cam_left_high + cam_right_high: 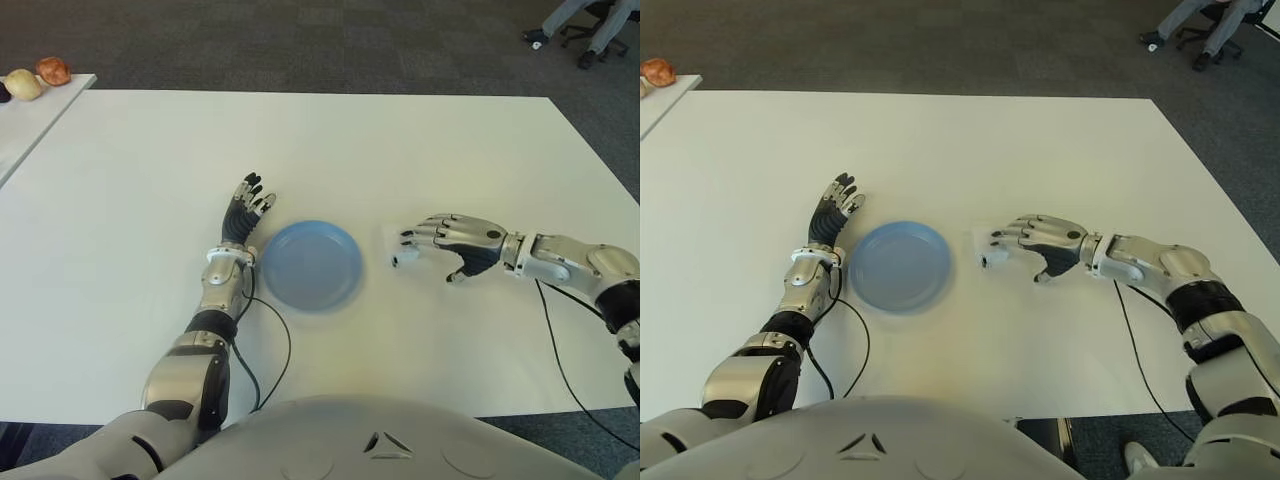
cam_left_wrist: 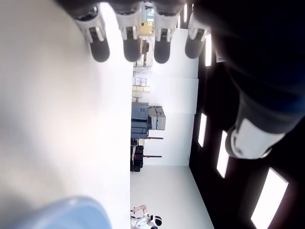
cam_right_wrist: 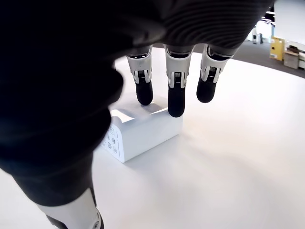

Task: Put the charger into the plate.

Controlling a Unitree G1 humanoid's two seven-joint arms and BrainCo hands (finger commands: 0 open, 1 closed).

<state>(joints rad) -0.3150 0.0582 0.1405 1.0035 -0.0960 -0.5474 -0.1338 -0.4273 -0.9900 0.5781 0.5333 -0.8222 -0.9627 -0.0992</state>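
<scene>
The charger [image 3: 143,133] is a small white block lying on the white table [image 1: 420,150], just right of the blue plate [image 1: 310,265]. In the eye views the charger [image 1: 399,256] shows under the fingertips of my right hand [image 1: 425,250]. That hand reaches in from the right, open, its fingers [image 3: 175,93] stretched over the block's top and the thumb held apart from it. Whether the fingertips touch the block I cannot tell. My left hand [image 1: 245,215] shows at the plate's left rim, open, with straight fingers and nothing in it.
A second white table [image 1: 40,110] at the far left carries a few round objects [image 1: 38,78]. Black cables trail from both wrists [image 1: 275,350] [image 1: 560,350]. At the far right, beyond the table, are an office chair and a person's legs [image 1: 590,25].
</scene>
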